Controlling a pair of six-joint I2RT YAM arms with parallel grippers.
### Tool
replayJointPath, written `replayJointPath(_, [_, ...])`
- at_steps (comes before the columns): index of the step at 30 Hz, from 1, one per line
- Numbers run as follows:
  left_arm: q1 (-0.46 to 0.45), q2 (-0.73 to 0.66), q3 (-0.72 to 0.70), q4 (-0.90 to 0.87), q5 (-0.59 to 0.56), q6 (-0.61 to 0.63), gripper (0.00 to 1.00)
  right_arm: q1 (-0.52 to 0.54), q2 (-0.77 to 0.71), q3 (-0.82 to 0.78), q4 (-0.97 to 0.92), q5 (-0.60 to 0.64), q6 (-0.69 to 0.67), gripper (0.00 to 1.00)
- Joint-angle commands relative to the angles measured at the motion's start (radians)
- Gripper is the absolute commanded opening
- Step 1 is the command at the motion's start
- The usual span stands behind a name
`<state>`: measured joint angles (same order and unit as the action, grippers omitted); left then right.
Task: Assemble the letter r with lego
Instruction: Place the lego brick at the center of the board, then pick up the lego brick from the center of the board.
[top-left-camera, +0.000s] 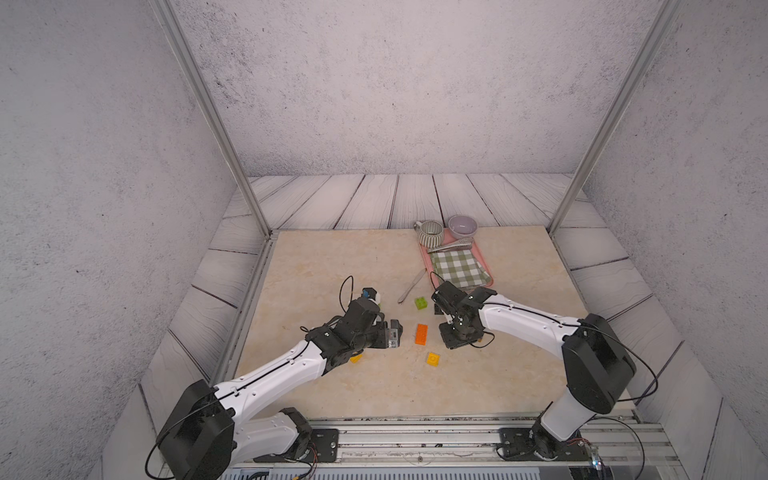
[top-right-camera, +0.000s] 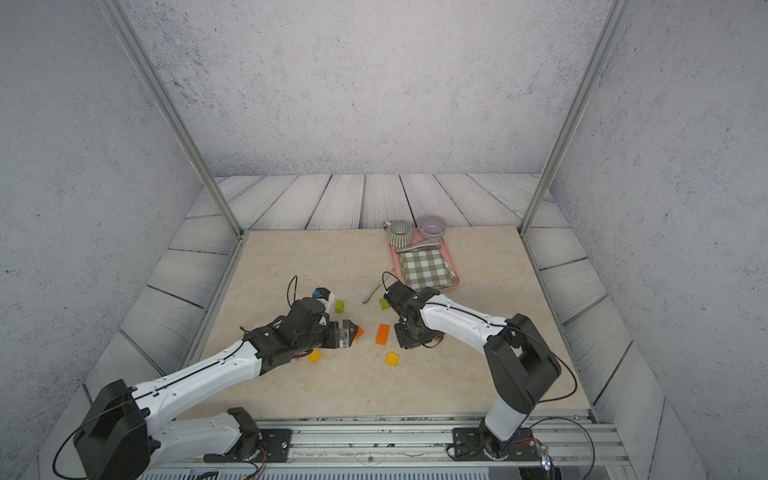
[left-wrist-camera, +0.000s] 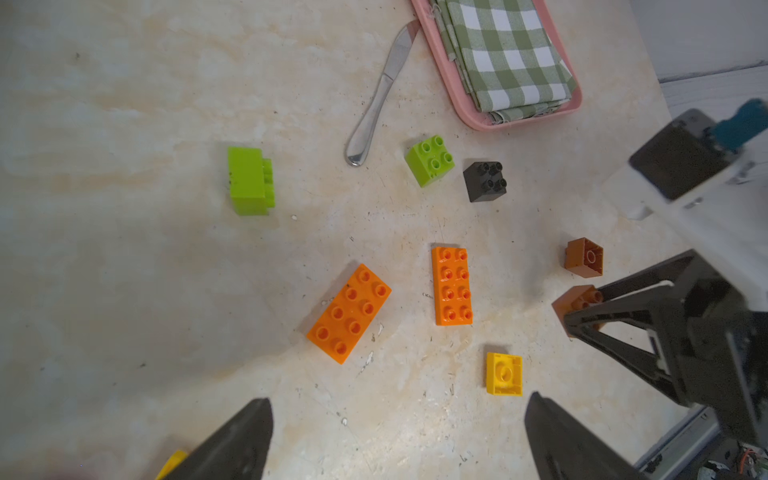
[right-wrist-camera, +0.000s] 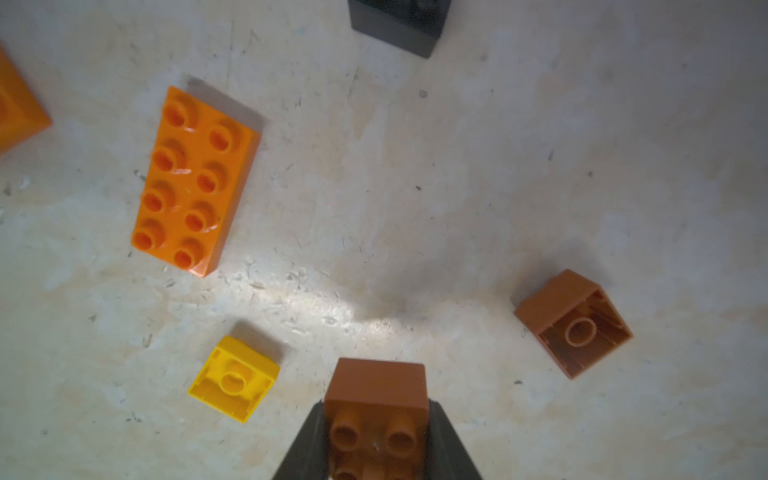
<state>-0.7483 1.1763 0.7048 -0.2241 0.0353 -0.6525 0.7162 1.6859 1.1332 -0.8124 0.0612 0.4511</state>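
L gripper (left-wrist-camera: 395, 411) spread wide, nothing in it. Tilted orange brick (left-wrist-camera: 349, 313) & straight orange brick (left-wrist-camera: 452, 286) lie studs up on table (left-wrist-camera: 124, 291) betw. arms. R gripper (right-wrist-camera: 376, 440) pinches brown brick (right-wrist-camera: 376, 384).

The tabletop (top-left-camera: 324, 257) lies bare across its far left and along the near edge. Mid-table, orange bricks (left-wrist-camera: 451, 286), a yellow brick (left-wrist-camera: 504, 374) and a brown brick (left-wrist-camera: 583, 257) crowd together; a knife (left-wrist-camera: 374, 112) and pink tray (left-wrist-camera: 482, 124) block the far right.

Your left gripper (left-wrist-camera: 399, 415) reaches forward over the table with its jaws spread wide, while your right gripper (right-wrist-camera: 376, 413) points down, pinching a brown brick (right-wrist-camera: 376, 380).
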Motion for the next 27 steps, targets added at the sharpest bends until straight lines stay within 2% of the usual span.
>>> replayJointPath(1, [0.003,0.0,0.027,-0.028,0.023,-0.002,0.99,-0.011,0.052,0.022,0.03,-0.037,-0.015,0.2])
replayJointPath(5, [0.003,-0.003,0.018,-0.03,0.018,0.007,0.99,-0.013,0.098,0.032,0.038,-0.049,-0.008,0.25])
replayJointPath(8, [0.003,-0.004,0.013,-0.031,0.021,0.009,0.98,-0.014,0.116,0.031,0.046,-0.056,-0.003,0.35])
replayJointPath(10, [0.003,-0.004,0.012,-0.028,0.029,0.012,0.98,-0.015,0.119,0.03,0.05,-0.062,0.002,0.47])
replayJointPath(13, [0.003,-0.004,0.012,-0.028,0.035,0.032,0.98,-0.018,0.096,0.027,0.05,-0.075,0.016,0.71])
replayJointPath(15, [0.003,-0.001,0.017,-0.025,0.045,0.064,0.98,-0.028,0.048,0.021,0.05,-0.097,0.027,0.78])
replayJointPath(18, [-0.011,0.034,0.065,-0.053,0.047,0.116,0.98,-0.06,-0.074,-0.019,0.083,-0.157,0.05,0.81])
replayJointPath(20, [-0.056,0.086,0.13,-0.086,-0.003,0.151,0.98,-0.131,-0.193,-0.103,0.155,-0.24,0.095,0.82])
replayJointPath(23, [-0.159,0.215,0.263,-0.124,-0.077,0.191,0.99,-0.372,-0.377,-0.293,0.29,-0.432,0.229,0.78])
replayJointPath(27, [-0.248,0.441,0.463,-0.156,-0.041,0.193,0.94,-0.637,-0.49,-0.398,0.261,-0.523,0.263,0.76])
